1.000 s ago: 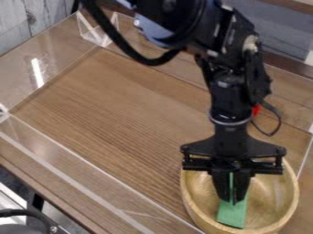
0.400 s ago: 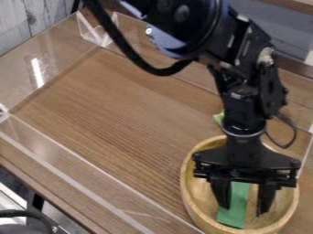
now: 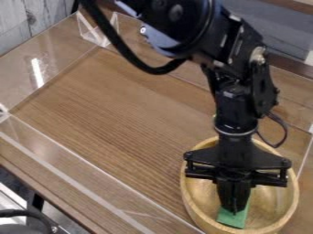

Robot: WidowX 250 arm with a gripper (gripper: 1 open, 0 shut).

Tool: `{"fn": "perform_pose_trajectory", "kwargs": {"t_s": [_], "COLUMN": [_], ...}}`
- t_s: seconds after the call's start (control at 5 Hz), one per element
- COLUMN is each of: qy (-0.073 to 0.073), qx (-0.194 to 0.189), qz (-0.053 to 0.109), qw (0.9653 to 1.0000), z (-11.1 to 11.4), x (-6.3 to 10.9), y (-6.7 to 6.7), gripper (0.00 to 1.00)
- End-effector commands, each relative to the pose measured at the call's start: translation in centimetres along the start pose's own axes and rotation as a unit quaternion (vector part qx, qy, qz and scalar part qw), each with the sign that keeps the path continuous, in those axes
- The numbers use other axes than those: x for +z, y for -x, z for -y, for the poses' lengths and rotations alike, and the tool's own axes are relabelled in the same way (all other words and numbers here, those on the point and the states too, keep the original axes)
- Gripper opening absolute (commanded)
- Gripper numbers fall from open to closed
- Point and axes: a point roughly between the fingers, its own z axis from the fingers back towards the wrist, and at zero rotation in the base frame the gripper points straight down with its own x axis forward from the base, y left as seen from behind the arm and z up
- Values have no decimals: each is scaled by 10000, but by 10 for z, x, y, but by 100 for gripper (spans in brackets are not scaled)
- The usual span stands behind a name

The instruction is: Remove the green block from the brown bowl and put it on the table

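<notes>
Wood-grain bench (image 3: 116, 114); matte green block (image 3: 232, 218), partly hidden, in brown bowl (image 3: 285, 203) beneath my hand (image 3: 232, 203): shut, can't tell if gripping.

Lettering: none legible. Numerals, labels, brand marks, signs: none readable in this view.

The single camera looks down at a slant from above the near side of the table (image 3: 116, 114). It faces the far edge, with the bowl (image 3: 202, 203) close at near right.
</notes>
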Motion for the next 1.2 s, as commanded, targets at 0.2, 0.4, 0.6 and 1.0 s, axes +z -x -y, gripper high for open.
{"fn": "perform_pose_trajectory", "kwargs": {"t_s": [0.2, 0.4, 0.6, 1.0], "qy": [360, 500, 712, 800], "qx": [-504, -571, -546, -655], "qz": [274, 395, 525, 599], "qw": [9977, 9963, 9946, 9928], "z": [18, 8, -7, -20], "x": [50, 85, 122, 135], "y": [-14, -24, -39, -30], "gripper": [0, 0, 0, 0]}}
